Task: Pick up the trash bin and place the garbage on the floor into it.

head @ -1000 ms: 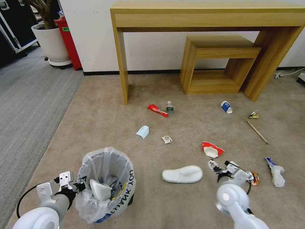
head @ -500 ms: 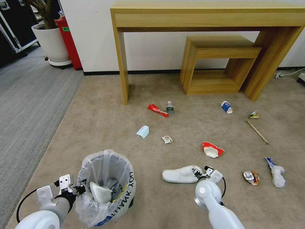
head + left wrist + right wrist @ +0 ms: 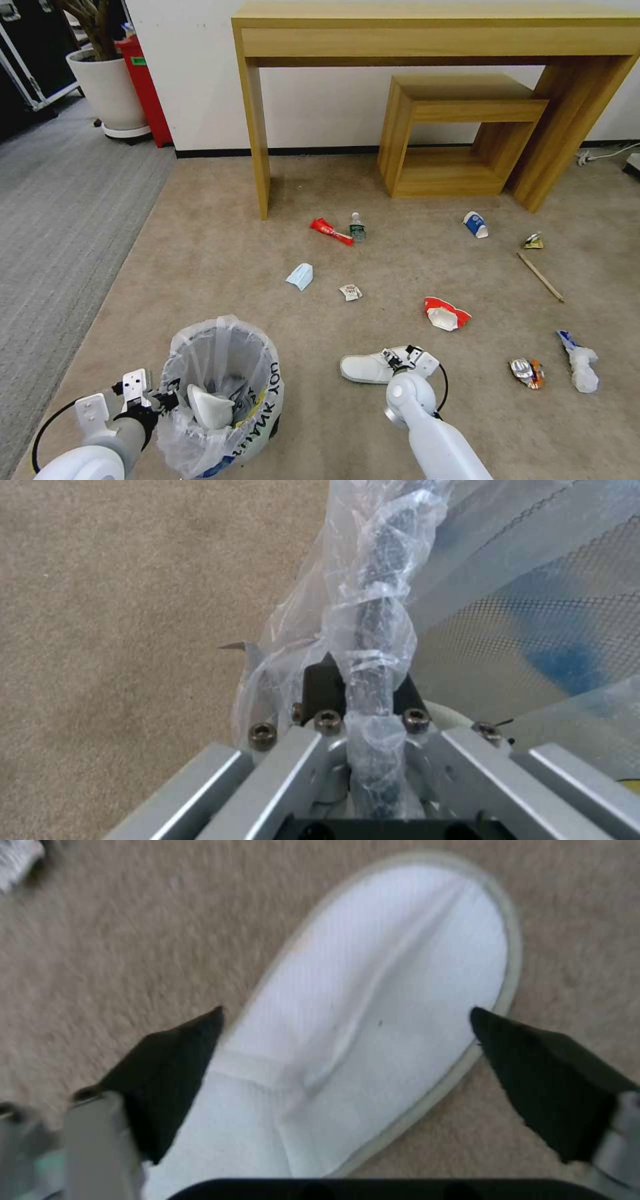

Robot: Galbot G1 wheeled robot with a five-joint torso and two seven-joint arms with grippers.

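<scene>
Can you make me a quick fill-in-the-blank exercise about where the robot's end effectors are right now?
1. The left end effector is shut on the rim of the ____.
2. The right end effector is open, with the white ____ between its fingers.
3. The slipper lies on the beige ____.
4. The blue-white cup lies in front of the wooden ____.

Missing words: bin; slipper; carpet; table
</scene>
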